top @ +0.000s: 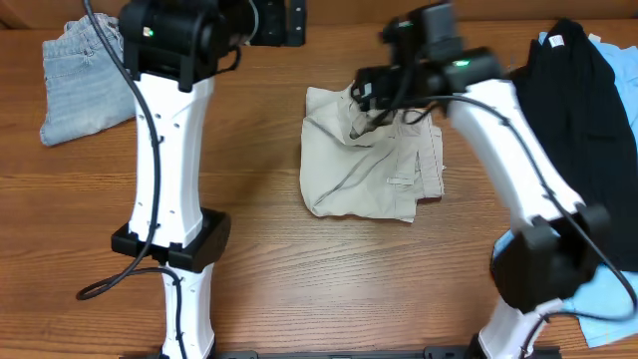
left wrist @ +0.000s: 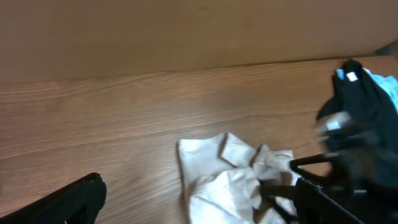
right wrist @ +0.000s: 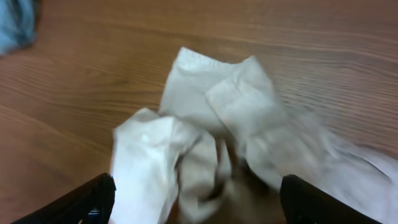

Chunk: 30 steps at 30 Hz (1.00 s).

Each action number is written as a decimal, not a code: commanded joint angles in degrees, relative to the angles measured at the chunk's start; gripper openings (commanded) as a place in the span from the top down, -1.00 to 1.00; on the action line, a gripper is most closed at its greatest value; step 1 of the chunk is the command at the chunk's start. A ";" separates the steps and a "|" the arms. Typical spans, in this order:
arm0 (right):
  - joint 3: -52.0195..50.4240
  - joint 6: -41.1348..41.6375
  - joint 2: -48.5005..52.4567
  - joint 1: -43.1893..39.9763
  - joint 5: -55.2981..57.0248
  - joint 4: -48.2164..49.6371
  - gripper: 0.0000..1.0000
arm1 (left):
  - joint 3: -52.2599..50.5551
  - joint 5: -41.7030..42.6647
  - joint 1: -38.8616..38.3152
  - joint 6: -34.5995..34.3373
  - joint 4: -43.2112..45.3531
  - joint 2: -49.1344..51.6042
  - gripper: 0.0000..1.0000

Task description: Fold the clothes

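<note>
While left hand (left wrist: 198,193) and right hand (right wrist: 198,186) gape wide | shorts (top: 364,160): one | denim (top: 78,75): one | black garment (top: 583,110): one

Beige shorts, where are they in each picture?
Overhead: the beige shorts lie crumpled at the middle of the table.
Left wrist: bottom centre, a little to the right.
Right wrist: they fill the middle and lower part.
Shared landmark: the brown wooden table lies under them in all three views.
</note>
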 commanded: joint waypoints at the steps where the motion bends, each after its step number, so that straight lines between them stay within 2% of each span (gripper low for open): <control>1: -0.24 -1.33 4.92 1.90 7.37 1.57 -0.78 | -1.31 -0.74 1.38 2.97 -0.61 0.11 -1.00; 4: -0.24 -1.31 7.91 2.69 8.07 2.43 -0.75 | -1.88 -0.81 1.84 4.15 -1.36 0.13 -1.00; 5: -0.24 -1.31 8.55 2.75 7.78 2.43 -0.65 | -1.95 -0.90 1.84 4.52 -1.55 0.13 -1.00; 8: -0.15 -1.29 8.52 2.80 5.38 1.29 0.49 | -1.97 -1.38 1.81 4.96 -1.79 0.33 -0.99; 9: 0.17 -0.98 8.07 2.80 4.39 0.42 0.80 | -1.97 -1.36 1.81 4.96 -1.77 0.42 -0.99; 10: 0.83 -0.46 7.63 2.80 3.61 -1.05 0.92 | -1.97 -1.36 1.81 4.94 -1.77 0.42 -1.00; 15: 5.33 3.10 4.02 2.19 4.35 -12.72 0.92 | -1.97 -1.36 1.81 4.94 -1.75 0.42 -1.00; 19: 5.77 6.12 2.23 -0.02 9.62 -24.28 0.92 | -1.97 -1.36 1.81 4.94 -1.77 0.42 -1.00; 25: -3.85 11.96 2.89 -4.31 15.67 -27.52 0.92 | -2.01 -1.36 1.81 5.40 -1.88 0.42 -1.00; 30: -12.07 13.20 2.89 -8.24 15.63 -24.44 0.48 | -2.99 -1.36 1.81 5.42 -2.03 0.42 -0.99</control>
